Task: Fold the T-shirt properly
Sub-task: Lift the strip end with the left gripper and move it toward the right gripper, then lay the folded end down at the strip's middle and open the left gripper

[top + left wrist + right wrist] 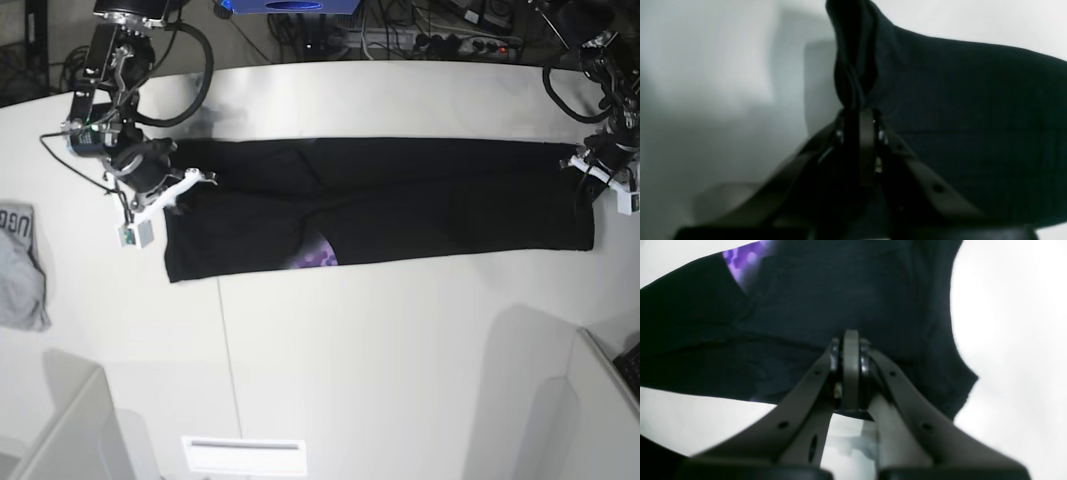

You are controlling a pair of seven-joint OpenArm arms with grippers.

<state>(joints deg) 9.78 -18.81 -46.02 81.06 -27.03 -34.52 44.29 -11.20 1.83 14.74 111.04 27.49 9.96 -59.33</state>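
Note:
The black T-shirt [400, 205] lies stretched into a long band across the white table [400, 340]. A patch of purple print [318, 256] shows at its front edge and also in the right wrist view [743, 260]. My right gripper [185, 190] is at the shirt's left end, shut on the black cloth [873, 300], with its fingers pinched together [850, 340]. My left gripper [592, 175] is at the shirt's right end, shut on a bunched fold of the cloth [853, 73], with the fingertips [858, 116] held slightly apart by it. The orange neck label is hidden.
A small grey lettered garment [18, 265] lies at the table's left edge. White panels stand at the front left [60, 420] and front right [590, 400]. Cables and a blue box [290, 6] sit behind the table's far edge.

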